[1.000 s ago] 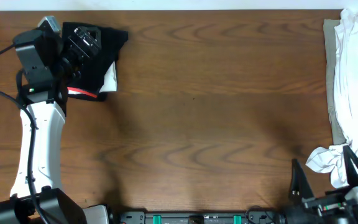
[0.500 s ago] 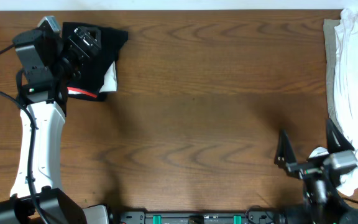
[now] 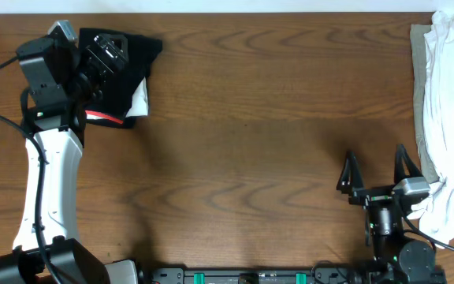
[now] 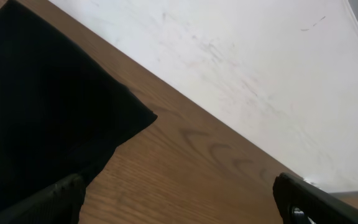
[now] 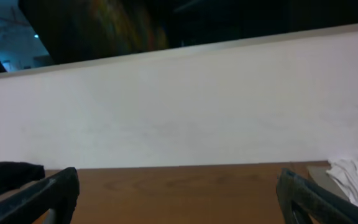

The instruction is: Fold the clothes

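Black leggings (image 3: 138, 54) unmoved below spread left claw (image 3: 107, 54), right claw (image 3: 375, 162) spread wide, shifted left from white clothes (image 3: 448, 79)

The white clothes (image 3: 448, 102) run off the overhead's right edge.

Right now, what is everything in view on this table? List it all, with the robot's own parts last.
black folded garment: one, black with a red edge, top left of the overhead view
white fabric: one piece, white, at the black garment's edge
white clothes: one heap, piece count unclear, white, right edge
beige cloth: one, beige, under the white heap
table: one, brown wood
left gripper: one, black, open, over the black garment
right gripper: one, black, open, empty, bottom right beside the white heap
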`<state>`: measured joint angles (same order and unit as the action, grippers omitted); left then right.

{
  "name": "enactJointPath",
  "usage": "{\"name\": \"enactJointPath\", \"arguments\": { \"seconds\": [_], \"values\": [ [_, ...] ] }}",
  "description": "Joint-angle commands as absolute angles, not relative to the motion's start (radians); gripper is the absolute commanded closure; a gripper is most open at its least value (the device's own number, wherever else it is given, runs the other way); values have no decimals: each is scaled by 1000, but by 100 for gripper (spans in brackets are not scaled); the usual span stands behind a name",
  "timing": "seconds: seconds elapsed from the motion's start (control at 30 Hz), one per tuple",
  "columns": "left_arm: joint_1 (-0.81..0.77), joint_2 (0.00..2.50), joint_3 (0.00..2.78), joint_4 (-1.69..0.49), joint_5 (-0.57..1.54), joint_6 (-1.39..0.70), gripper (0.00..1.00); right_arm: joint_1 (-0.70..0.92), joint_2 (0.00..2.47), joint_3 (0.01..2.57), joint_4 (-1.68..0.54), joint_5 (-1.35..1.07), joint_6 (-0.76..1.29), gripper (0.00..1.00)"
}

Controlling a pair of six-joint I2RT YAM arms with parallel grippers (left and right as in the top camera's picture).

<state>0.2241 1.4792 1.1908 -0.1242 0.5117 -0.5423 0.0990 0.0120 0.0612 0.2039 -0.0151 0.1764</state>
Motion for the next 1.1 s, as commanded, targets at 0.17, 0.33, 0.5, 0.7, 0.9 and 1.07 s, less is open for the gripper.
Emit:
{"name": "enactJointPath", "arguments": {
  "seconds": [0.17, 0.33, 0.5, 0.7, 0.9, 1.07],
  "values": [
    [222, 1487, 1203, -123, 504, -536, 2, 85, 5, 5, 178, 50, 194, 1],
    [222, 1487, 1203, -123, 504, -536, 2, 85, 5, 5, 123, 56, 141, 1],
    [222, 1487, 1203, -123, 504, -536, 2, 85, 5, 5, 33, 56, 121, 1],
    [222, 1487, 1203, -123, 504, -536, 2, 85, 5, 5, -68, 65, 114, 1],
    [222, 1487, 1203, -123, 504, -536, 2, 83, 5, 5, -68, 63, 84, 1],
    [222, 1487, 1203, -123, 504, -536, 2, 83, 5, 5, -68, 64, 84, 1]
  ]
}}
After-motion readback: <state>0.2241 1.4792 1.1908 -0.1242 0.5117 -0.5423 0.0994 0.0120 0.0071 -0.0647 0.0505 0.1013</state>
